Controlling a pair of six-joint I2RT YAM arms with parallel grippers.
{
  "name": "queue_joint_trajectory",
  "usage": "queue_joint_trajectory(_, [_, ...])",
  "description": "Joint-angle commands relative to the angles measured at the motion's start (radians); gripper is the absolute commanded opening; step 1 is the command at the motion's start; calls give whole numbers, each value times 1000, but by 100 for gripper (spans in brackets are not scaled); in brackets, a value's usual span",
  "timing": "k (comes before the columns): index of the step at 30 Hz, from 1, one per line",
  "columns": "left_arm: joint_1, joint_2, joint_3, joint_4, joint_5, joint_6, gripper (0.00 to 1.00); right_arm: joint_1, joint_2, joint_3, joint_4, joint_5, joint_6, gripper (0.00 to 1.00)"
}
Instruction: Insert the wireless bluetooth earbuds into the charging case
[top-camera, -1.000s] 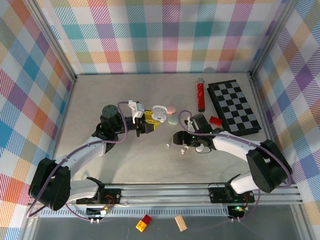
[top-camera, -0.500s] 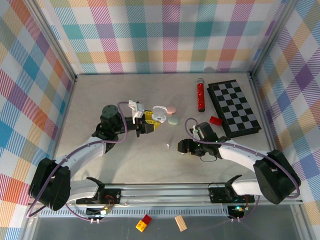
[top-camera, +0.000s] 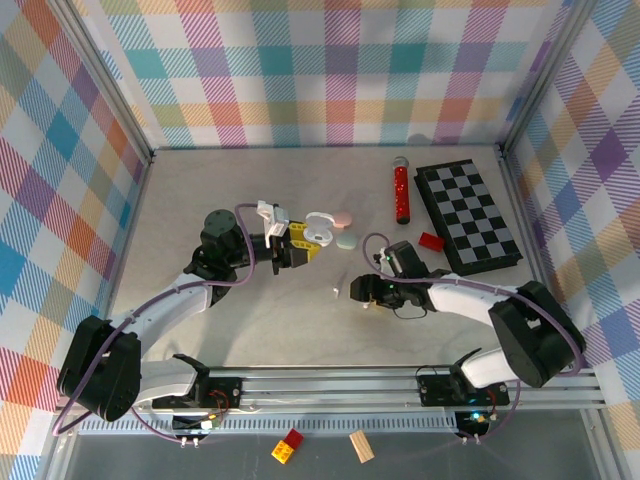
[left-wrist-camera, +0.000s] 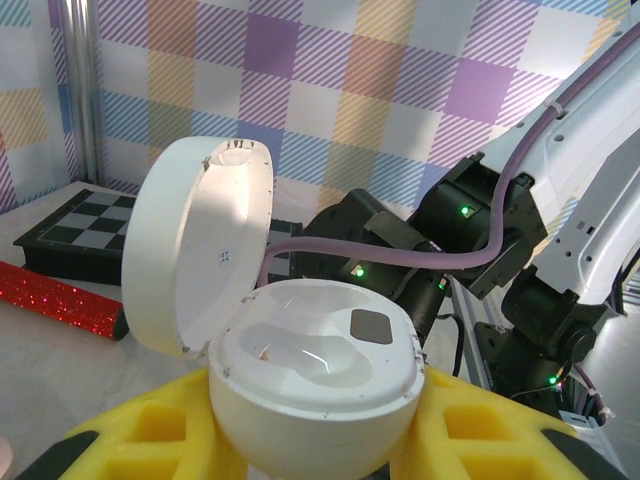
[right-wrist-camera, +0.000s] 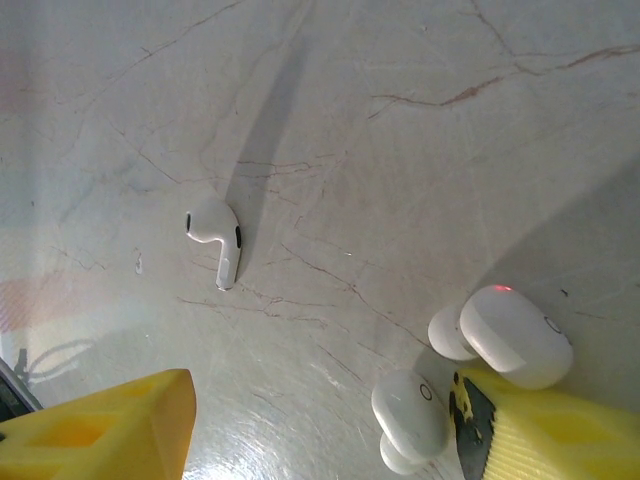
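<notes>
**Pick-up step: open case held ready, right gripper over loose earbuds**

At left, the left gripper (top-camera: 294, 244) is clamped on the white charging case (top-camera: 319, 229). Its yellow pads (left-wrist-camera: 130, 440) press the base from both sides, and the lid is hinged back. To its right on the table (top-camera: 220, 180), a stemmed earbud (top-camera: 336, 291) lies alone, apart from the case. Further right, the right gripper (top-camera: 364, 291) hovers low with jaws apart, gripping nothing.

The step in hand appears to be collecting an earbud; none is yet seated. The next move probably calls for centring the jaws on one bud, closing gently on so small and glossy a piece, then carrying it to the case.

The left wrist view adds that both moulded wells (left-wrist-camera: 300, 345) are vacant. The right wrist view adds two round earbuds (right-wrist-camera: 412, 412) just beside one yellow finger (right-wrist-camera: 560, 430), one of them showing a red light. The stemmed bud lies on its side, well clear of them.
</notes>
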Motion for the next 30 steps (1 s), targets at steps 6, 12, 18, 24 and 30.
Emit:
queue_joint_trajectory(6, [6, -10, 8, 13, 31, 17, 33, -2, 17, -10, 56, -50, 15, 63])
queue_joint_trajectory(12, [6, -5, 10, 17, 32, 18, 33, -1, -1, -44, 45, -54, 33, 53])
queue_joint_trajectory(18, [6, -6, 11, 16, 35, 19, 33, -1, 29, -39, 52, -63, 27, 49])
queue_joint_trajectory(24, [6, -9, 10, 12, 35, 17, 33, -1, 54, -19, 30, -48, 19, 39])
queue_joint_trajectory(30, [5, -7, 8, 11, 35, 18, 33, -1, 62, -13, 6, -17, 27, 31])
